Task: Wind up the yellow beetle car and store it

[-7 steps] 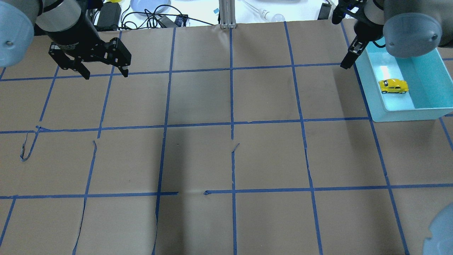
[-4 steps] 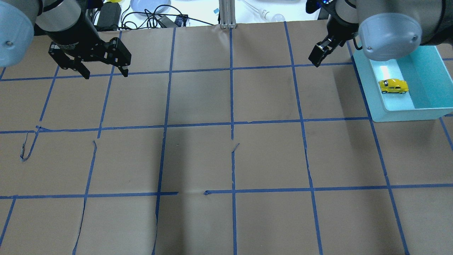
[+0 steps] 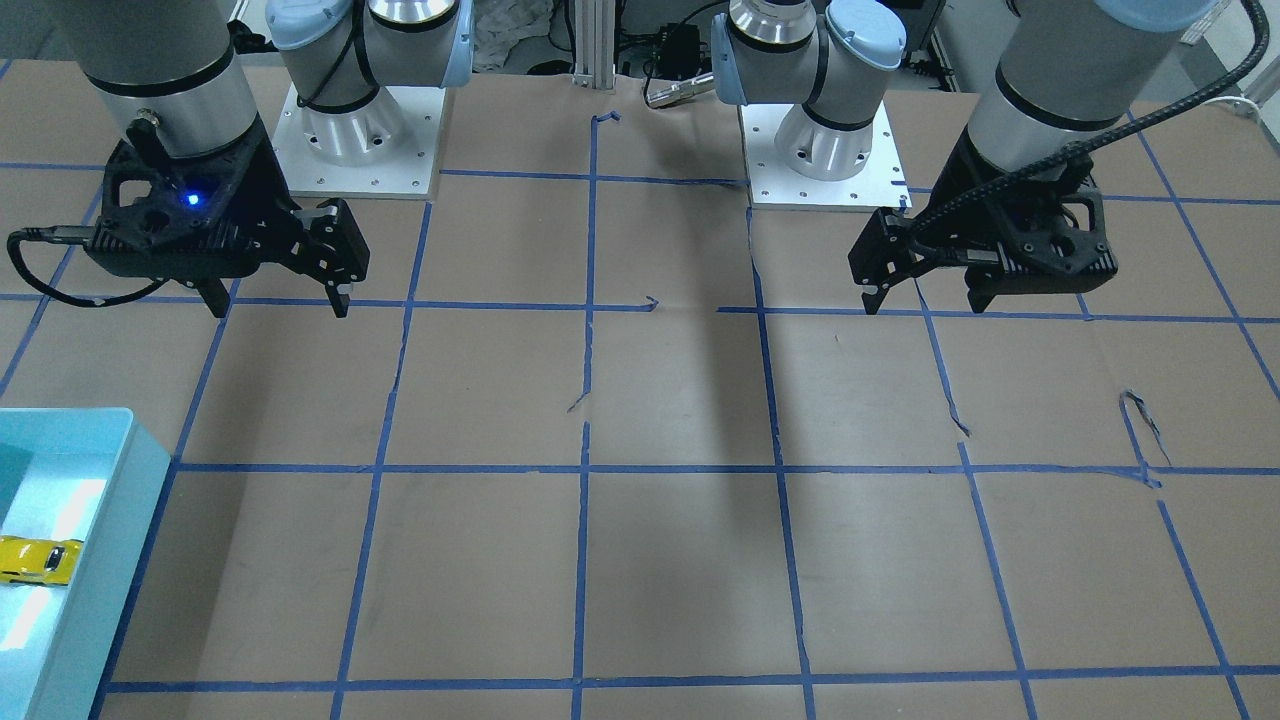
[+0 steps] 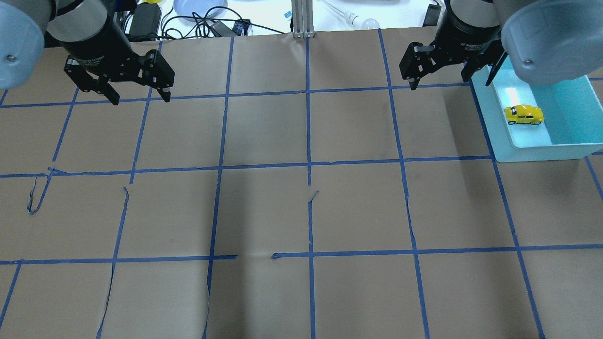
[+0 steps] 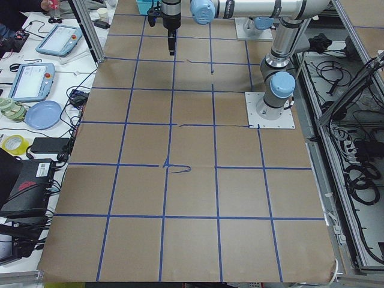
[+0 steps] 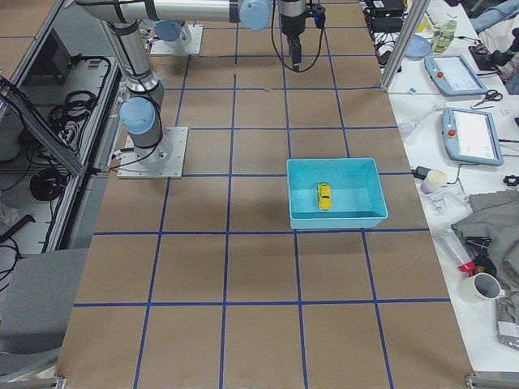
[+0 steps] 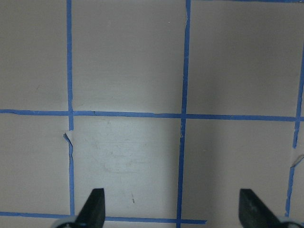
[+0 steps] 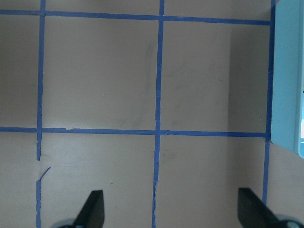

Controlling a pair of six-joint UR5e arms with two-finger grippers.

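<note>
**Desk:** Front view first. Where is the car?

**Photographer:** The yellow car (image 3: 35, 560) lies inside the turquoise tub (image 3: 150, 470), at the frame's lower left. The right jaws and left jaws hang over the papered surface (image 3: 680, 560), well away from the car. Both pairs are spread wide and grip nothing.

**Desk:** And from overhead?

**Photographer:** The car is on the tub floor, near the wall that faces the middle of the surface. The right jaws hover just beside the tub's far corner. That is the likely hazard: a sideways swing lower down could clip the rim and shove tub and car together.

**Desk:** The side cameras?

**Photographer:** From the left end the car is out of sight. From the right end it shows on the tub floor. If its spring is wound, a jolt might send it rolling into a wall. Whether it is wound, nothing here tells.

**Desk:** Wrist cameras?

**Photographer:** The left one shows bare surface and blue tape lines (image 7: 183, 116) between the spread jaws. The right one shows the tub's edge at frame right, close enough for a careless descent to catch it. Any re-grasp also risks the small, glossy body slipping free.
</note>
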